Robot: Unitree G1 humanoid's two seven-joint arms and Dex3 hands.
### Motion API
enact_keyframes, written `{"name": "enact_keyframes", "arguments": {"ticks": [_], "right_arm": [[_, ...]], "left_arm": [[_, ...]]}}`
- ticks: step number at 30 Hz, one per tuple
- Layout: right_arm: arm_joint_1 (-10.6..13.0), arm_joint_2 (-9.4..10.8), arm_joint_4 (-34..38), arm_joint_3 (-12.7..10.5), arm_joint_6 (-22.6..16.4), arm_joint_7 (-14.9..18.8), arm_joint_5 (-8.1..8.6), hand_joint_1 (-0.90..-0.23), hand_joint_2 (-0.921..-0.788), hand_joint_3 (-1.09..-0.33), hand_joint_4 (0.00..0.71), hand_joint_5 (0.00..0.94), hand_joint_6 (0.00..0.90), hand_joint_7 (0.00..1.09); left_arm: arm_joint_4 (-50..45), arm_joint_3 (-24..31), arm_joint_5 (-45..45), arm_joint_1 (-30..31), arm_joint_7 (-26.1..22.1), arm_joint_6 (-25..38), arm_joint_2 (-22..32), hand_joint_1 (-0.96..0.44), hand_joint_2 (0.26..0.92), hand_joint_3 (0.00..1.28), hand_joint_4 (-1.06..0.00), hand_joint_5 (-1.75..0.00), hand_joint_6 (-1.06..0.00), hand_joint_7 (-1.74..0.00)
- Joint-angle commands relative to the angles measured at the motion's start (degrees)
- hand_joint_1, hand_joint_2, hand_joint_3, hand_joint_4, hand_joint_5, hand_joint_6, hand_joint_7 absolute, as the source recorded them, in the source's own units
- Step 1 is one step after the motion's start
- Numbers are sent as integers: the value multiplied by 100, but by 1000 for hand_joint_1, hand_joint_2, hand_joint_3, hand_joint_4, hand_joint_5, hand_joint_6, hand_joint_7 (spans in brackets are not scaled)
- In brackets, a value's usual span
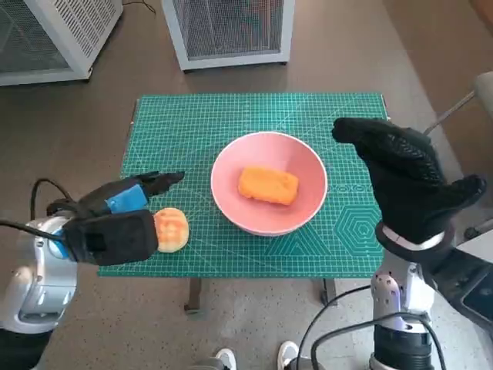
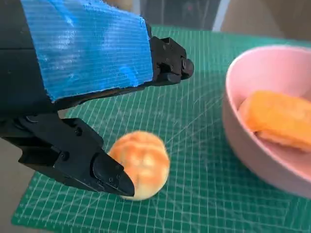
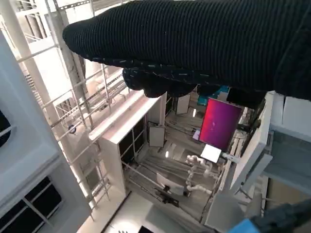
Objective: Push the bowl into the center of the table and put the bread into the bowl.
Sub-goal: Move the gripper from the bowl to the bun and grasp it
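Your bowl sits about mid-mat with one orange slab of bread already in it, so judge the push as done — what remains is the round bun lying on the mat near its front left edge, well apart from the bowl. Your left hand is at the bun with its fingers spread: in the wrist view one fingertip sits at the bun's near side and the others reach past above it, nothing closed yet. Lower a little so the fingers straddle the bun's widest part, then close gently — it looks soft and round and may roll or squash. Your right hand hangs above the mat's right side, fingers loosely extended, holding nothing; keep it clear of the bowl.
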Motion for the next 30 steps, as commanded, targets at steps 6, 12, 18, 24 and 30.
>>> {"name": "enact_keyframes", "arguments": {"ticks": [6,12,18,24,30], "right_arm": [[62,-7,55,-25,34,31,7,-423,-921,-437,241,0,97,493],[50,-2,81,-27,25,38,3,-423,-921,-438,244,2,90,499],[44,9,86,-18,53,36,19,-428,-921,-437,251,5,84,503],[53,14,73,-8,113,52,72,-426,-921,-437,253,5,82,505],[65,24,45,-6,168,64,106,-424,-921,-438,254,5,82,507]], "left_arm": [[802,-595,652,-183,296,117,-223,9,718,6,-129,-17,-220,-16],[890,-815,896,-224,238,386,-365,6,721,7,-146,-12,-230,-13],[1073,-1039,1072,-277,160,482,-455,5,724,7,-150,-6,-234,-9],[1362,-1213,1225,-330,193,421,-544,5,728,9,-180,-15,-268,-21],[1801,-1388,1443,-382,444,367,-720,24,748,19,-255,-36,-350,-49]]}}
